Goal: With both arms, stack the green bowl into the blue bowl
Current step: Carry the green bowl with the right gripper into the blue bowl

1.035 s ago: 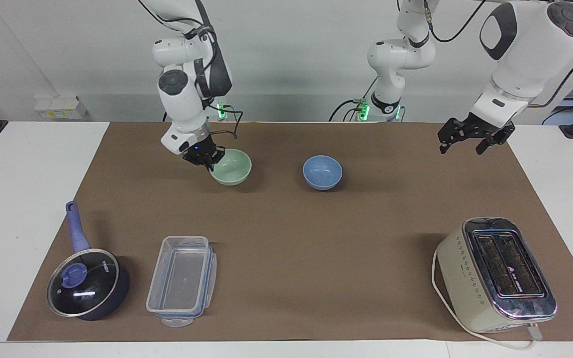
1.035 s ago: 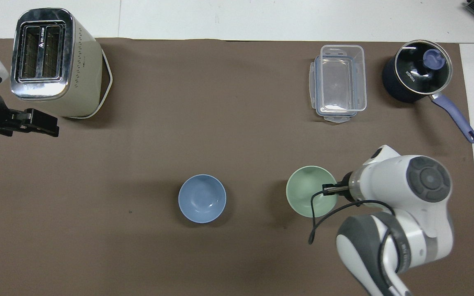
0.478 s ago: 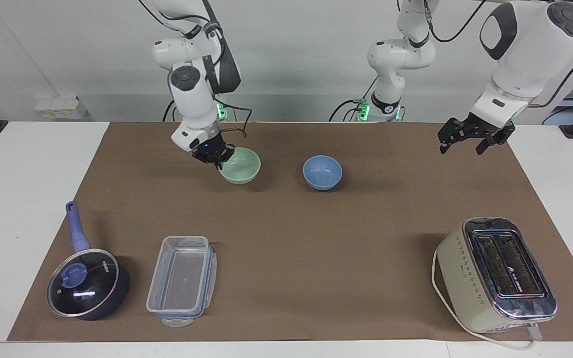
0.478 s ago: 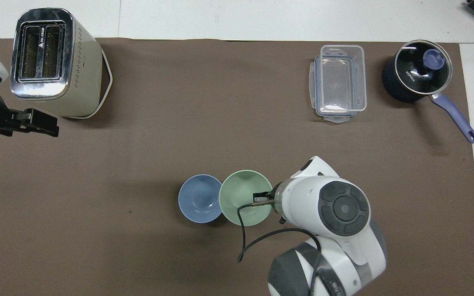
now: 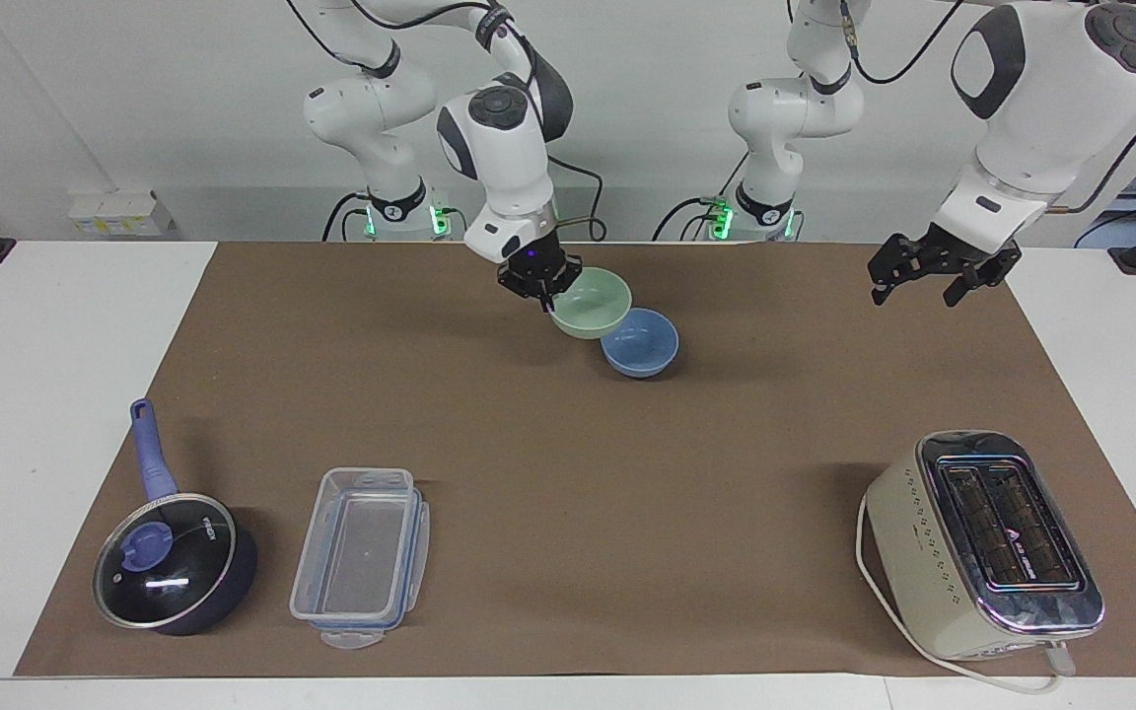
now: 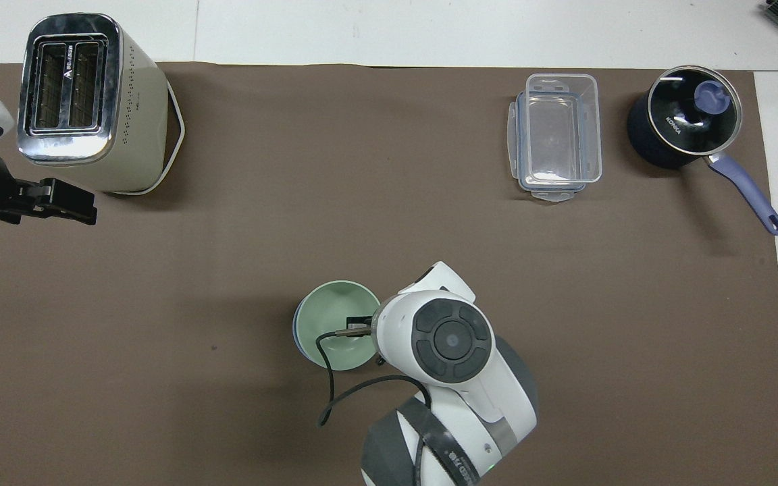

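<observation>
Facing view first: my right claw is shut tight on the rim of the green bowl, at the bowl's 9 o'clock edge in this view. The bowl is up in the air and tips a little.

What changed? 1 second ago the green bowl was well apart from the blue bowl, toward my right arm's end of the surface. Half a second ago it was just beside it. Now I have carried it across, and it hangs over the blue bowl.

From the overhead view, the green bowl hides almost all of the blue bowl. Only a thin blue edge peeks out at 8 o'clock. My right claw grips the green rim at 4 o'clock there.

The blue bowl has not moved. It sits on the surface near the middle, on the side close to me.

My left claw has stayed where it was, up over the surface at my left arm's end, with its fingers spread wide and nothing in them. It just waits.

I think the carry is nearly done. The green bowl looks lined up but still too high, so it is not yet inside. Next I should go down slowly, level the bowl, then let go. If I drop it tipped, it could catch the blue rim and knock the bowl away.
</observation>
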### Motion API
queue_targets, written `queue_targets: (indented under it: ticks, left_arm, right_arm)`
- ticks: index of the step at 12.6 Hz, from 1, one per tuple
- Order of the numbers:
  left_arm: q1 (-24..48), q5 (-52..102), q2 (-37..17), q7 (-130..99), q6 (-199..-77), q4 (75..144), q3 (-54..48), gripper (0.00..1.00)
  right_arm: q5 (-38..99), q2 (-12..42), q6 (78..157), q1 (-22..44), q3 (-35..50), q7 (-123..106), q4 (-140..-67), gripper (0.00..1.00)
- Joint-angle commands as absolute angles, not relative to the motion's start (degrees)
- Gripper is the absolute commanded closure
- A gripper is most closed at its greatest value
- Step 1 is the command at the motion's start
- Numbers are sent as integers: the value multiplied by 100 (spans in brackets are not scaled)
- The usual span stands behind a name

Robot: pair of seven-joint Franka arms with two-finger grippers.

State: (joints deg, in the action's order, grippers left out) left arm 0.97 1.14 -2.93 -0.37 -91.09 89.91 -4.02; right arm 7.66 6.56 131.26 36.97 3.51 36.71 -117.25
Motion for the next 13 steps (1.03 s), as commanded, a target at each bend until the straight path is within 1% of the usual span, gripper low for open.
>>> queue_targets:
  ticks: [1, 5, 13]
  left_arm:
    - [26, 9, -308, -35, -8982, 8921, -457, 0]
    - [26, 9, -308, -35, -8982, 8921, -457, 0]
    - [26, 9, -308, -26, -8982, 8921, -457, 0]
  right_arm:
    - [747, 975, 13367, 3866, 334, 3989, -11584, 100]
    - [589, 1089, 13543, 3850, 325, 3999, -11663, 100]
    - [598, 1134, 13614, 3771, 334, 3955, -11742, 100]
